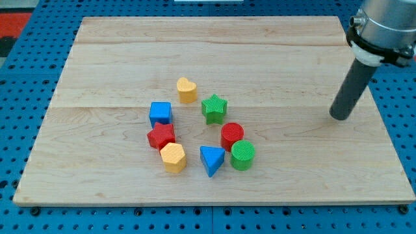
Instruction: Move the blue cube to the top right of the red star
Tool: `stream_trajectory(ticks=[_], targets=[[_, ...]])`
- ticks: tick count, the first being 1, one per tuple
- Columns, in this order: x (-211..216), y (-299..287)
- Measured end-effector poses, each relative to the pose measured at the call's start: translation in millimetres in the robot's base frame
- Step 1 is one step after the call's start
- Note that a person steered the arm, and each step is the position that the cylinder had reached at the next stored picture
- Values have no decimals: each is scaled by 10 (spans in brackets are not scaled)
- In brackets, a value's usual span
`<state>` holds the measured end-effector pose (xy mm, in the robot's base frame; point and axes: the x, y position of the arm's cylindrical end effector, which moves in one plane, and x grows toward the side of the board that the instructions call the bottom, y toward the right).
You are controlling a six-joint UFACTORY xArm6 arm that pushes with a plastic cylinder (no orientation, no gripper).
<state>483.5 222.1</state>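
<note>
The blue cube [160, 113] sits on the wooden board, touching the upper left of the red star [160, 136] just below it. My tip [338, 117] rests on the board far to the view's right, well apart from all the blocks. The dark rod rises from it toward the top right corner.
A yellow heart [187, 90] lies above and right of the blue cube. A green star [214, 108], red cylinder [232, 136], green cylinder [243, 155], blue triangle [212, 159] and yellow hexagon [173, 156] ring the middle. The board's edge [214, 203] meets blue pegboard.
</note>
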Motion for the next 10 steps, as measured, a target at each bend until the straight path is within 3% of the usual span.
stream_trajectory(ticks=[1,2,3,4,5,7,10], targets=[[732,95],[1349,-412],[1319,-1612],[1021,-3052],[501,-3468],[-219,-3564],[-202,-3421]])
